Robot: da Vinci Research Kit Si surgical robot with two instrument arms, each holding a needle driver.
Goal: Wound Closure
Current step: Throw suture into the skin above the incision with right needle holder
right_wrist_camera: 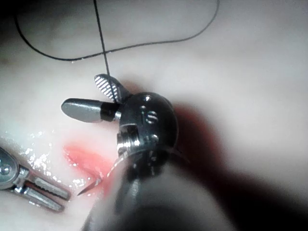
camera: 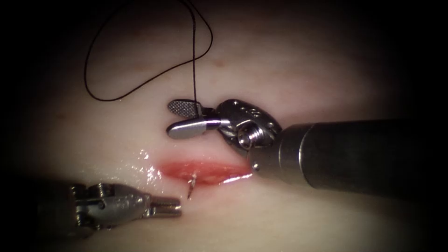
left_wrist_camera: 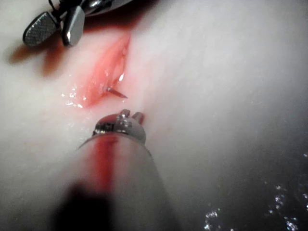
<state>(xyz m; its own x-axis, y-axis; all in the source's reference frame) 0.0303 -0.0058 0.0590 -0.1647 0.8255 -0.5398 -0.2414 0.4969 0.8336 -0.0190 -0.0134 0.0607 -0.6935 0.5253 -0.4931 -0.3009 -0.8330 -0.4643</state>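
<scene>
The cut (camera: 205, 169) lies as a red slit across the pale tissue (camera: 289, 70). The needle (camera: 190, 185) is in the tissue, with only a short pointed end sticking out at the cut's near edge, seen also as the needle (left_wrist_camera: 115, 91) and the needle (right_wrist_camera: 89, 186). My left tool (camera: 176, 207) sits just left of that point, jaws slightly open and holding nothing. My right tool (camera: 171, 119) hovers above the cut's far edge with jaws wide open and only thread between them. Black thread (camera: 194, 56) drops to the base of those jaws.
The thread makes a wide loop (camera: 93, 88) over the tissue at the upper left. Wet glints (camera: 145, 163) lie by the cut's left end. The right tool's thick shaft (camera: 364, 158) covers the cut's right end.
</scene>
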